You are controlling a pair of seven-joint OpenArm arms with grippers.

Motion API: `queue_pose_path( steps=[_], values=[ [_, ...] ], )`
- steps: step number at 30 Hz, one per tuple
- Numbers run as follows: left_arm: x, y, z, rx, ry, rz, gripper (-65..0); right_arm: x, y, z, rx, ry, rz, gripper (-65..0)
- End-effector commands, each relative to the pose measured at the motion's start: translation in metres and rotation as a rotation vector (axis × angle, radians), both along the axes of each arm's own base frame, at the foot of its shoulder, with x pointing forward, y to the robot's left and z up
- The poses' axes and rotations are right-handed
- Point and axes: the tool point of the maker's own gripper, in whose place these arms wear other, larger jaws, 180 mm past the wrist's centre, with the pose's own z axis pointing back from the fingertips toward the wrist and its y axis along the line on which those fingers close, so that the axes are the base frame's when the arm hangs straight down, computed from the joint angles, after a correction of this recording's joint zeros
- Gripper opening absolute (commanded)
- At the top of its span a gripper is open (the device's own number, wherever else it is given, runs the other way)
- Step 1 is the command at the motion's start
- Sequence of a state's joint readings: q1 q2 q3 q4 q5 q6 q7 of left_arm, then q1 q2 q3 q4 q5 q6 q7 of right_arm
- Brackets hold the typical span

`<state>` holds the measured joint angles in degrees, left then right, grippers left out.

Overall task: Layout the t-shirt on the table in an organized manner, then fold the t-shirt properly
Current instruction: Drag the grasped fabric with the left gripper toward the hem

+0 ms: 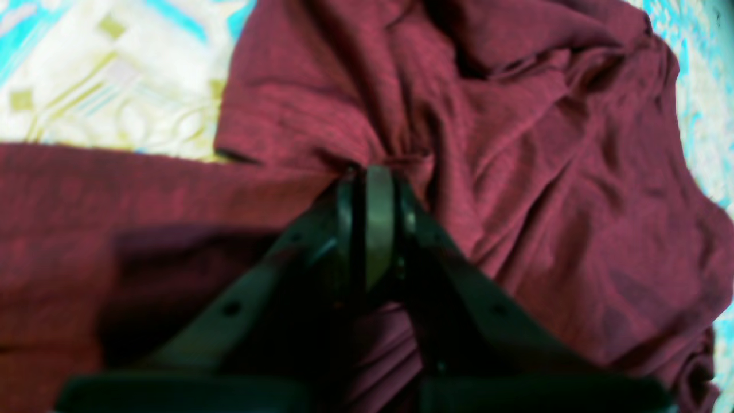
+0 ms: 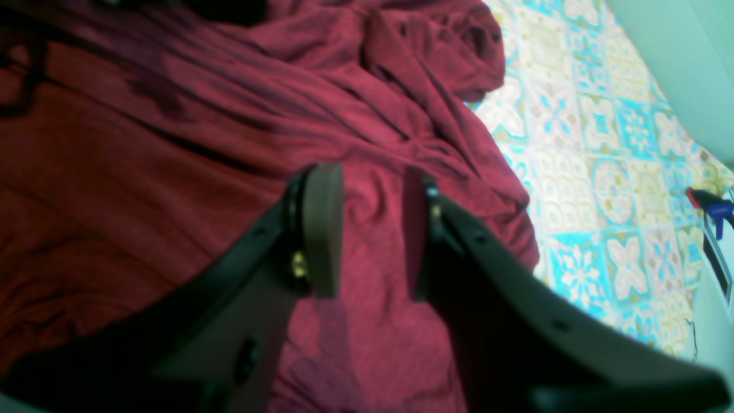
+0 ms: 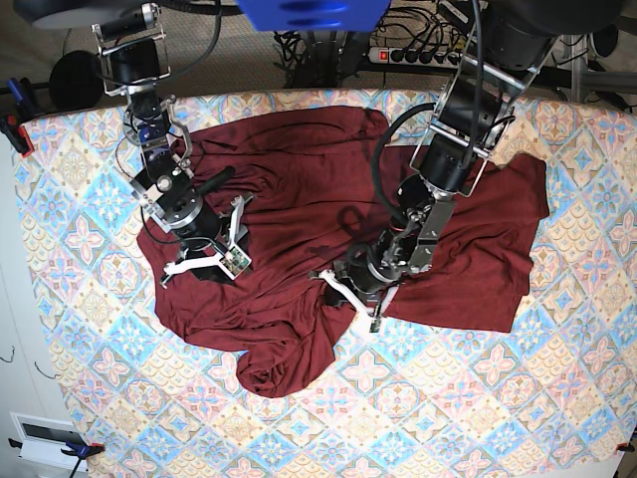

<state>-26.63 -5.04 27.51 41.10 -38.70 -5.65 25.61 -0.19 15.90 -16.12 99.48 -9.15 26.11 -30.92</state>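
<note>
Maroon t-shirt [image 3: 299, 199] lies bunched mid-counter [image 3: 478, 418], limp light knit that'll drape and drag, so grab hems or shoulders; left end effector [image 1: 370, 178] pinches a fold, right end effector [image 2: 373, 229] spread over cloth, holding nothing.

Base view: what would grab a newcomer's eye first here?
A rumpled maroon t-shirt sprawls over the middle of the pastel tiled table. The left pincer is shut, pinching a fold near the shirt's centre, while the right pincer sits over the cloth with a gap between its pads.
</note>
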Motion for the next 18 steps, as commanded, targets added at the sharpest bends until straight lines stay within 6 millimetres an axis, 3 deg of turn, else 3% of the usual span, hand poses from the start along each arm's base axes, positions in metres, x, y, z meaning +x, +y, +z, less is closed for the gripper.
queue_pose_path(
  steps=[1,8,10,14,18],
  values=[
    [-0.006,0.037,-0.019,0.088,0.09,0.067,-59.8,0.009,0.0,0.016,0.015,-0.054,0.002,-48.0],
    [0.024,0.061,0.021,-0.013,0.045,0.178,-23.7,0.009,0.0,0.017,0.015,-0.056,0.002,-48.0],
    [0.041,0.066,0.039,-0.04,0.013,0.206,-15.7,0.009,0.0,0.017,0.015,-0.056,0.001,-48.0],
    [0.063,0.053,0.066,-0.081,-0.033,0.213,-14.4,0.009,0.0,0.017,0.015,-0.056,0.001,-48.1],
    [0.077,0.034,0.068,-0.11,-0.023,0.227,-14.4,0.008,0.001,0.019,0.015,-0.06,0.005,-48.1]
  ],
)
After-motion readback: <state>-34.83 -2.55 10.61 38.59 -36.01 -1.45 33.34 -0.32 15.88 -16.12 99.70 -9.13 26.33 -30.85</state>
